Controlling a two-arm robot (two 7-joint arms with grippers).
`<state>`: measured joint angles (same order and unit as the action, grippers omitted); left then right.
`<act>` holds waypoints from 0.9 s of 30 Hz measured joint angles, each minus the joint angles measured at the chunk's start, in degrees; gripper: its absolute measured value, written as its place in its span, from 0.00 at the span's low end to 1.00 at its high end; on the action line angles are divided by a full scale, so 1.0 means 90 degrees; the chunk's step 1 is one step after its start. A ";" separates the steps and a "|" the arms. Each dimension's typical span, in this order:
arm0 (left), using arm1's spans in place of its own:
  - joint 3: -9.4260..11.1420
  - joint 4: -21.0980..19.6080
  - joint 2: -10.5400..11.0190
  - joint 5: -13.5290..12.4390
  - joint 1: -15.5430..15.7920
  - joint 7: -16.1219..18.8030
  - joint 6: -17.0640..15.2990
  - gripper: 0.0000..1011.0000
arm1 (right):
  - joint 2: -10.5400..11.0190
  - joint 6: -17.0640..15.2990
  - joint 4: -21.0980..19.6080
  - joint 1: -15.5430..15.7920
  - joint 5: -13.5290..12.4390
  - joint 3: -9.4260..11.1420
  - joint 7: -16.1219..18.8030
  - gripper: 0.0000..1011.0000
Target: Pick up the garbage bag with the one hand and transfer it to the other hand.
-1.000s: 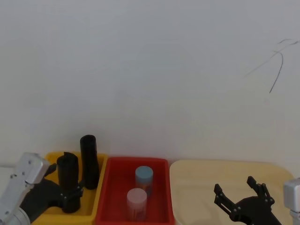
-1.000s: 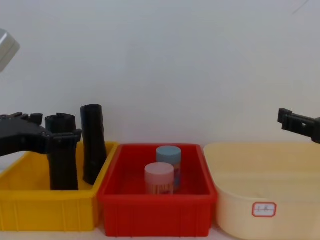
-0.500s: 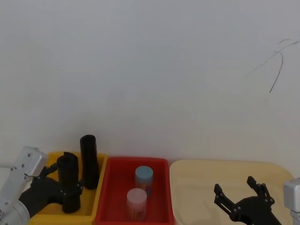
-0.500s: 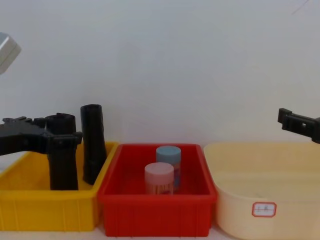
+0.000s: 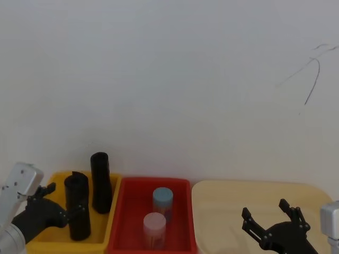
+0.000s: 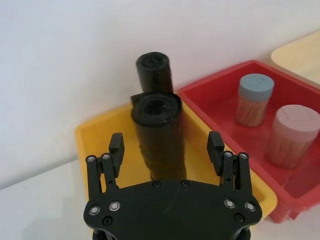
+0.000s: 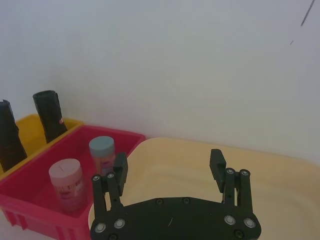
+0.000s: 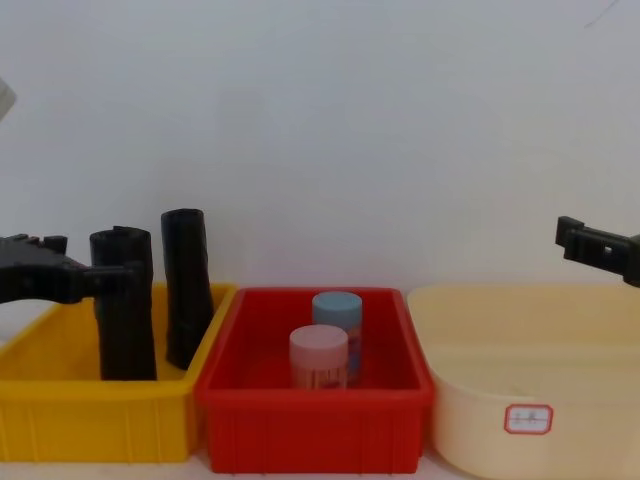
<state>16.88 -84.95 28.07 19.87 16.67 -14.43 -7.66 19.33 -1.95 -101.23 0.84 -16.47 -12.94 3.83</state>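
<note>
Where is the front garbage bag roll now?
In the head view, the front roll stands upright in the yellow bin on the robot's left, just before the back roll. The open left gripper flanks it.

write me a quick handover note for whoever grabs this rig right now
Left gripper: open, at the front garbage bag roll in the yellow bin, a finger on either side with gaps, nothing gripped.
Right gripper: open, empty, over the beige tub.
The second roll stands just behind the front one in the same bin.
Done: nothing picked up yet.
Left: close on the front roll, lift it, pass it to the right gripper.
</note>
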 joint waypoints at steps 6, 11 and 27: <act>-0.0041 0.0087 -0.0029 -0.0066 0.0035 0.0040 0.0011 0.99 | 0.0000 0.0000 0.0000 0.0000 0.0000 0.0000 0.0000 0.99; 0.0019 0.0219 -0.0085 -0.0200 0.0128 0.0040 0.0088 0.99 | 0.0000 0.0000 0.0000 0.0000 0.0000 0.0000 0.0000 0.99; 0.0217 0.0823 -0.0329 -0.0580 0.0502 0.0027 0.0261 0.99 | 0.0000 0.0000 0.0000 0.0000 0.0000 0.0000 0.0000 0.99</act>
<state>18.83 -77.54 25.11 14.65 21.19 -14.18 -5.32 19.34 -1.95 -101.23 0.84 -16.47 -12.94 3.83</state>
